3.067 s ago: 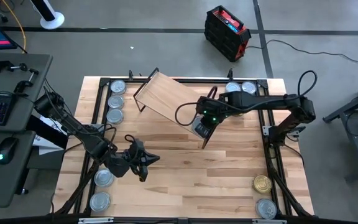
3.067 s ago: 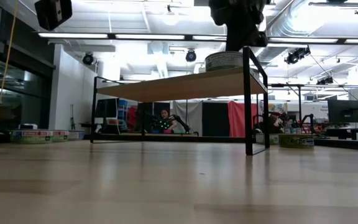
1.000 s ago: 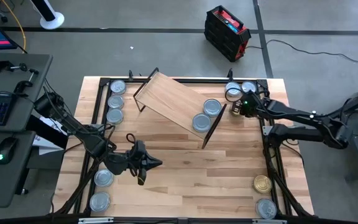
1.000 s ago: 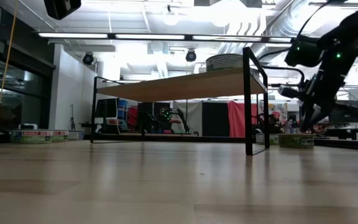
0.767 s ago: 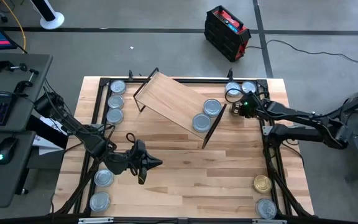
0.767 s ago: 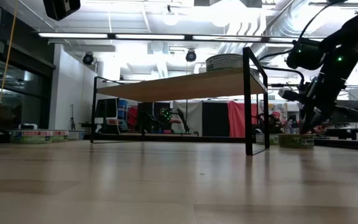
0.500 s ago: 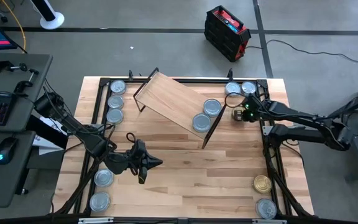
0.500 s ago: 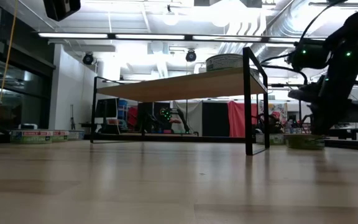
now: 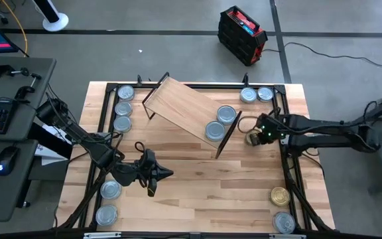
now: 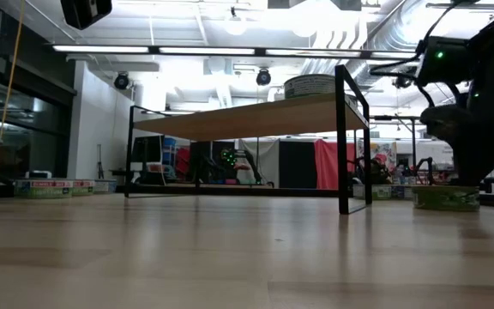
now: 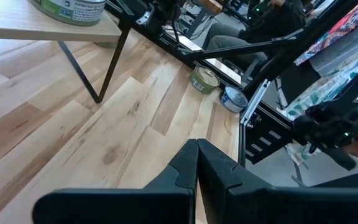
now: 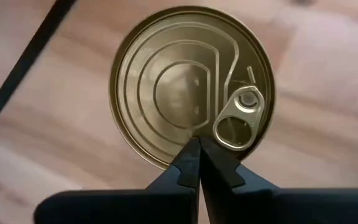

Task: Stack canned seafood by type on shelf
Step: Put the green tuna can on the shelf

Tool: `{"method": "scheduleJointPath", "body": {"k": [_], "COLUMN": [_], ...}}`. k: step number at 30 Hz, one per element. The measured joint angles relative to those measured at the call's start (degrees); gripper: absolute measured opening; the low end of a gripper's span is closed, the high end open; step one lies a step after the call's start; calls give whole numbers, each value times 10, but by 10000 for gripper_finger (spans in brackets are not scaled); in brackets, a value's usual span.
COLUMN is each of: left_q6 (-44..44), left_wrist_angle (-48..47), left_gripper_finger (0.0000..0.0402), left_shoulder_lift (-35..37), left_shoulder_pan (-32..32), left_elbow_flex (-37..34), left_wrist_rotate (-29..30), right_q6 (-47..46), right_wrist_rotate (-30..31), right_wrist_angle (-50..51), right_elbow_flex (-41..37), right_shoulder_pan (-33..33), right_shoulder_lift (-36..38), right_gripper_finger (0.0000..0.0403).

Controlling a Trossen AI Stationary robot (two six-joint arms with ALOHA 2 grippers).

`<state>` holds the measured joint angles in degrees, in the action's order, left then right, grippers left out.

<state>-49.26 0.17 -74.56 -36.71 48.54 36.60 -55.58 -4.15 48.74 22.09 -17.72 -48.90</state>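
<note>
The shelf [image 9: 181, 107] stands askew at the table's far middle, with two silver-blue tins [image 9: 220, 122] on its right end; one tin [image 10: 309, 85] shows on it in the low view. My right gripper [image 9: 253, 137] is shut over a gold-topped tin [image 9: 249, 140] that stands flat on the table just right of the shelf's right legs. The right wrist view looks straight down on this tin [image 12: 191, 87]. My left gripper [image 9: 154, 175] is shut and hovers over the near-left part of the table, touching nothing. My right gripper comes from above, pointing down, with its shut fingertips [image 12: 197, 152] on the gold tin's top [image 12: 166, 134], close to the rim and beside the pull tab [image 12: 238, 118]. The tin [image 10: 447, 199] rests flat and upright on the table under the fingers.
Three tins [image 9: 123, 107] line the left edge, two tins [image 9: 109, 202] sit at the near-left corner, two silver tins [image 9: 256, 94] at the far right, and a gold tin [image 9: 280, 196] and a silver tin [image 9: 284, 222] at the near right. A black frame [image 9: 285, 156] edges the table.
My right gripper has come down from over the shelf's right end to the tins at the far-right corner, then moved toward the near edge, staying low. The gold tin has slid along the table with it, from beside the two silver tins to a spot next to the shelf's right legs.
</note>
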Motion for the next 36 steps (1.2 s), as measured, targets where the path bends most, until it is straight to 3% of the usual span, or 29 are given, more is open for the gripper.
{"method": "scheduleJointPath", "body": {"k": [9, 17, 26, 31, 36], "left_q6": [0, 32, 29, -6, -11], "left_wrist_angle": [-1, -2, -22, -61, -100], "left_gripper_finger": [1, 1, 1, 1, 1], "left_shoulder_lift": [0, 0, 0, 0, 0], "left_shoulder_pan": [0, 0, 0, -1, -9], "left_elbow_flex": [0, 0, 0, 0, 0], "left_wrist_rotate": [0, 0, -6, -7, -7], "right_q6": [-120, -234, -267, -202, -83], "right_wrist_rotate": [-4, 40, 47, 51, 49], "right_wrist_angle": [-34, -163, -394, -426, -423], "right_elbow_flex": [-3, -3, 42, 159, 327], "right_shoulder_pan": [177, 329, 423, 439, 431], "right_shoulder_lift": [-3, -60, -268, -410, -555], "right_gripper_finger": [0, 0, 0, 0, 0]}}
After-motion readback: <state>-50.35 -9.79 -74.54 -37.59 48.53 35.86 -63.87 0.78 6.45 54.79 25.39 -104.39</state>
